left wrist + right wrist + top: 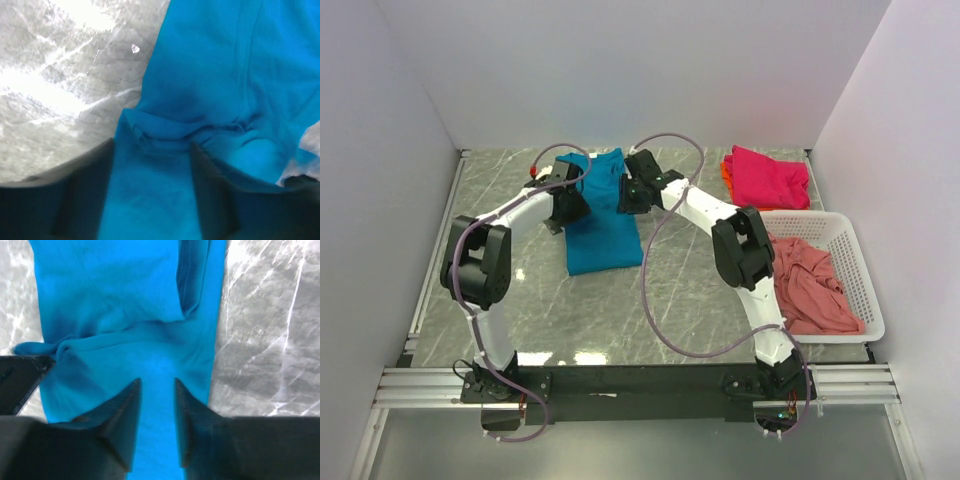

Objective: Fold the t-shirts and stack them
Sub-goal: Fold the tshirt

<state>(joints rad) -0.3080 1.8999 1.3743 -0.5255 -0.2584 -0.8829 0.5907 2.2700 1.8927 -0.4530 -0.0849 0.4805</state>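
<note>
The teal-blue t-shirt (603,232) lies on the marble table as a long strip folded lengthwise. My left gripper (570,205) is low over its left edge. In the left wrist view it (152,150) is open, with blue cloth (210,75) and a bunched fold between the fingers (87,195). My right gripper (632,193) is over the shirt's right side. In the right wrist view it (157,382) stands narrowly open with flat cloth (115,300) showing in the gap. The magenta-pink shirt (767,178) lies folded on the orange one (727,170) at the back right. The salmon-pink shirt (810,285) is crumpled in the basket.
The white lattice basket (868,300) stands at the right edge of the table. White walls close in the table at the back and both sides. Bare marble (520,300) lies in front of the teal shirt.
</note>
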